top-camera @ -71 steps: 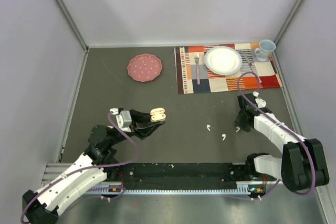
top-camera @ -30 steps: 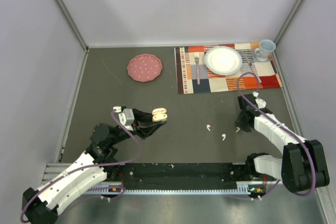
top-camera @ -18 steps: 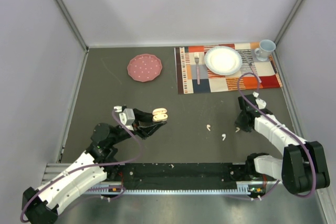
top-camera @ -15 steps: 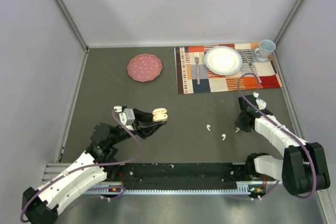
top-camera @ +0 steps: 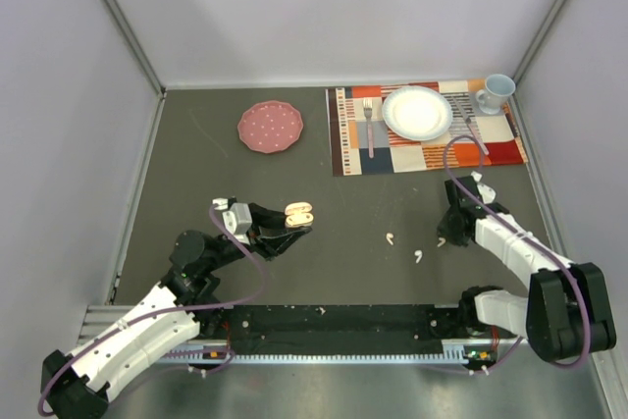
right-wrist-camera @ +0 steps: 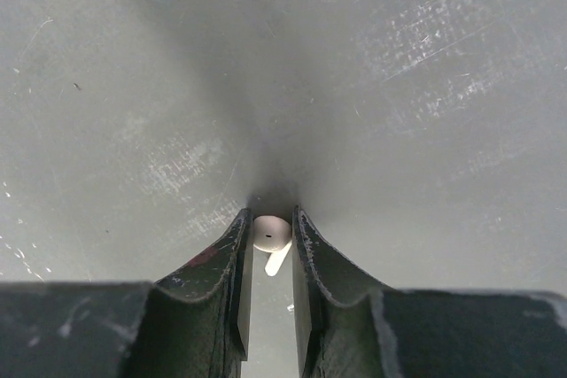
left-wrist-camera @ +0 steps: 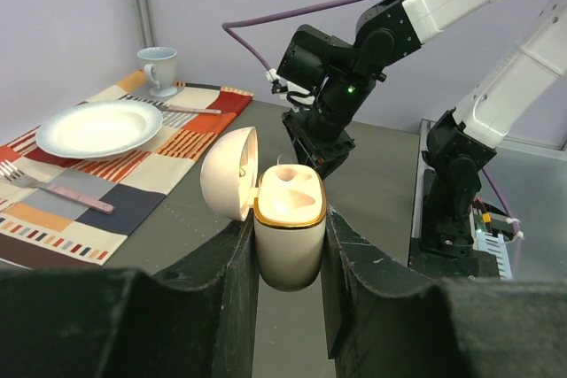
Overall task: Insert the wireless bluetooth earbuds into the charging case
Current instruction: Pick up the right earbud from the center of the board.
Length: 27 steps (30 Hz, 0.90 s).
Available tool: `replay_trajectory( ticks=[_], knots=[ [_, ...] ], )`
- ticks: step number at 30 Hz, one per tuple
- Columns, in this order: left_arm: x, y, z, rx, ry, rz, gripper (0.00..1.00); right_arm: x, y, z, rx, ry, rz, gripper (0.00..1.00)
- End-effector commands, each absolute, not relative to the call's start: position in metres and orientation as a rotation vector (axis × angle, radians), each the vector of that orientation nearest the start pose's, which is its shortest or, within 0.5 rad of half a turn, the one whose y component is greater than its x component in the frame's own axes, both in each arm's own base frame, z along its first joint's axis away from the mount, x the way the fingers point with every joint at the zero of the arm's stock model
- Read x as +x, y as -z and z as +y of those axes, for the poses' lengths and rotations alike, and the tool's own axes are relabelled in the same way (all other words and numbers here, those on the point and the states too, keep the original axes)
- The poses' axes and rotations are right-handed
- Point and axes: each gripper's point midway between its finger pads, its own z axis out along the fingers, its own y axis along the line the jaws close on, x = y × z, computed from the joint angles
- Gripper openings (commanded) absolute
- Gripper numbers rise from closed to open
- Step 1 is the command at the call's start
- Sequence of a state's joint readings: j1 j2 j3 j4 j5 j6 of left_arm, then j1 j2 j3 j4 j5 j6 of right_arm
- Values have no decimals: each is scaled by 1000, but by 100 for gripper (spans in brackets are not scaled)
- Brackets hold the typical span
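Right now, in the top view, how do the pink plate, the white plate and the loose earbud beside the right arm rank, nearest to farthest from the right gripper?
From the right gripper:
1. loose earbud, just to its left and slightly nearer the arm bases.
2. white plate, on the placemat toward the back.
3. pink plate, back and well to the left.

A pink plate (top-camera: 270, 128) lies well beyond the left fingers (left-wrist-camera: 230, 294). Beyond the right fingers (right-wrist-camera: 226, 281), a patchwork placemat (top-camera: 412, 156) carries a white plate (top-camera: 417, 112), fork (top-camera: 369, 125) and mug (top-camera: 496, 93).
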State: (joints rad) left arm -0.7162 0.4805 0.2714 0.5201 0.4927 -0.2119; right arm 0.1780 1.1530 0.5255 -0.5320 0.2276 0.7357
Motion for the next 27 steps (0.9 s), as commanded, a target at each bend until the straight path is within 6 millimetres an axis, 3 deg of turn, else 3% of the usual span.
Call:
replay_trajectory(
  ticks=[1, 3, 8, 27],
  knots=[
    [137, -283, -241, 755, 1102, 1112, 0, 227, -15, 24, 803, 43, 2541, 21],
    [137, -283, -240, 753, 1099, 1112, 0, 225, -14, 24, 799, 42, 2542, 30],
    [137, -281, -240, 751, 1096, 1114, 0, 222, -14, 26, 797, 14, 2536, 36],
    [139, -278, -242, 759, 1099, 1131, 0, 216, -17, 25, 824, 8, 2525, 34]
  ],
)
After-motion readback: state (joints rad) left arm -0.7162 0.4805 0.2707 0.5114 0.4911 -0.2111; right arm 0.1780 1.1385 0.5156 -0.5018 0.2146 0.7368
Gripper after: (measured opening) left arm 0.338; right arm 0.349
